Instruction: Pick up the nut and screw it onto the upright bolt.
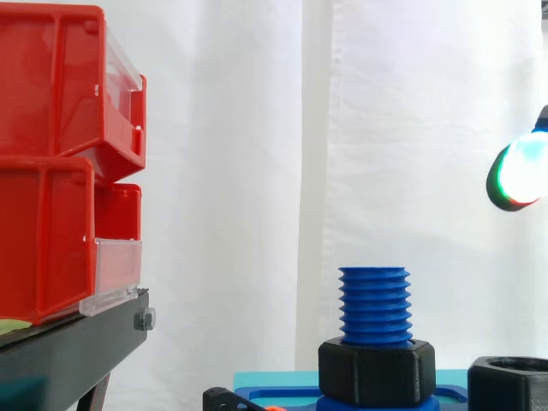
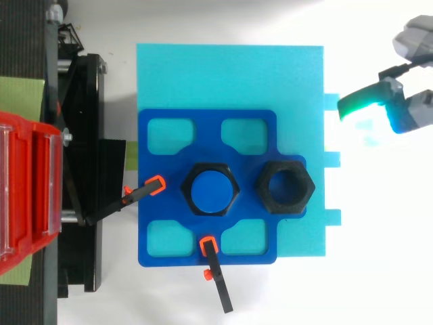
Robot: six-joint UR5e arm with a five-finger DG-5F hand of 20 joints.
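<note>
One hex nut (image 1: 377,372) rings threaded blue bolt (image 1: 374,304), second nut (image 1: 512,390) beside; hand (image 2: 414,112) pose unclear

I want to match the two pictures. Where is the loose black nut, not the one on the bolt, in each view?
Side view: the loose nut is at the bottom right corner, cut by the frame's edges.
Top view: the loose nut lies right of centre, on the blue plate.
Shared landmark: the blue bolt, just left of it in both.
</note>
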